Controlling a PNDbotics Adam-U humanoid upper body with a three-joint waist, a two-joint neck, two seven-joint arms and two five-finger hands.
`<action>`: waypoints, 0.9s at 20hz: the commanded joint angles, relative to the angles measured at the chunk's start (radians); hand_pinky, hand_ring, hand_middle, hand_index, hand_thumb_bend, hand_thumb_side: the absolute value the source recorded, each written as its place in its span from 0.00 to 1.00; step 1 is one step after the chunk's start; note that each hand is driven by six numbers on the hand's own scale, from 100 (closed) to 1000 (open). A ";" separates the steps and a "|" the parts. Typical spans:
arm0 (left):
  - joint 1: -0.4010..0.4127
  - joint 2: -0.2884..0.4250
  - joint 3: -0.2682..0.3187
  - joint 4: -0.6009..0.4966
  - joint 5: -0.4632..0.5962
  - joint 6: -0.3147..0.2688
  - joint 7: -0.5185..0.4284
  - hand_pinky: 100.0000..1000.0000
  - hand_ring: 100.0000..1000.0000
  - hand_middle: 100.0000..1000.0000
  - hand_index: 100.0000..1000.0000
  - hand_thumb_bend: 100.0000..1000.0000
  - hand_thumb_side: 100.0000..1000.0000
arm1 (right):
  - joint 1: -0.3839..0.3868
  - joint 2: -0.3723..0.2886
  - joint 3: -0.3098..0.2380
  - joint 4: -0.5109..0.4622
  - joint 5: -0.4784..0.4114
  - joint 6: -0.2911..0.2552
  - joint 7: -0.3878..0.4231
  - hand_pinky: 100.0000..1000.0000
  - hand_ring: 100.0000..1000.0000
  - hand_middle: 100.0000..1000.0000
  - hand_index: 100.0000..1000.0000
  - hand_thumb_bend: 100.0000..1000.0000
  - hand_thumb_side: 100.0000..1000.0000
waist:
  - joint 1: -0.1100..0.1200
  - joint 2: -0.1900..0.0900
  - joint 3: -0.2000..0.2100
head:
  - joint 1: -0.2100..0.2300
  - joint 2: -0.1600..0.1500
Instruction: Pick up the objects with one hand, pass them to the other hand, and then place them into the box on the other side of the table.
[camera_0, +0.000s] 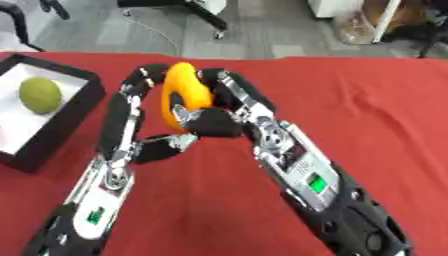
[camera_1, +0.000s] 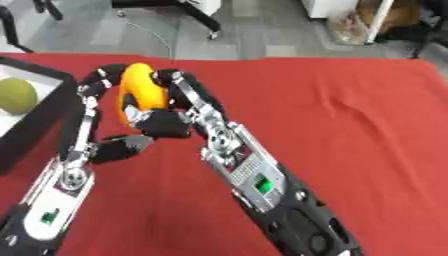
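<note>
— Forearms first, closest to us: both come up from the near edge of the bench (camera_0: 376, 110) and lean toward each other, meeting above the red cloth a little toward the left edge.

— And what's between them?

— An orange thing, curved, maybe a banana-like toy (camera_0: 181, 92). It stands nearly upright, long axis running from the bench upward, held off the surface between the two hands.

— Who has it?

— Both touch it, as far as I can judge. The right robot hand (camera_0: 223, 107) has its fingers curled over the top and its thumb side against the lower part, so it is grasping the orange thing. The left robot hand (camera_0: 131, 107) arches its fingers over the same top end from the left; whether those fingers actually clamp it, I cannot tell.

— So a handover?

— Looks like mid-pass. What matters next: the box (camera_0: 61, 127) lies by the left edge, just beyond the left arm, with a green ball (camera_0: 40, 94) already inside. The left robot hand is plainly the nearer one.
</note>
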 joint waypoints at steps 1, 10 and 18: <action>-0.025 -0.008 -0.003 -0.010 -0.005 -0.009 0.017 0.73 0.68 0.70 0.78 0.38 0.36 | -0.011 0.005 0.016 -0.031 -0.023 0.000 0.019 0.48 0.34 0.23 0.34 0.00 0.03 | -0.011 -0.006 0.000 | 0.000 -0.005; -0.030 -0.011 -0.026 -0.032 -0.007 -0.027 0.075 0.72 0.60 0.60 0.69 0.03 0.32 | -0.006 0.004 0.029 -0.014 -0.051 0.003 0.045 0.48 0.35 0.25 0.37 0.00 0.11 | -0.012 -0.006 -0.003 | -0.005 -0.003; -0.008 -0.004 -0.034 -0.015 -0.010 -0.022 0.092 0.68 0.52 0.51 0.61 0.00 0.32 | 0.000 0.007 0.018 0.000 -0.026 -0.050 0.117 0.54 0.44 0.47 0.62 0.18 0.38 | -0.010 -0.005 -0.005 | -0.006 -0.004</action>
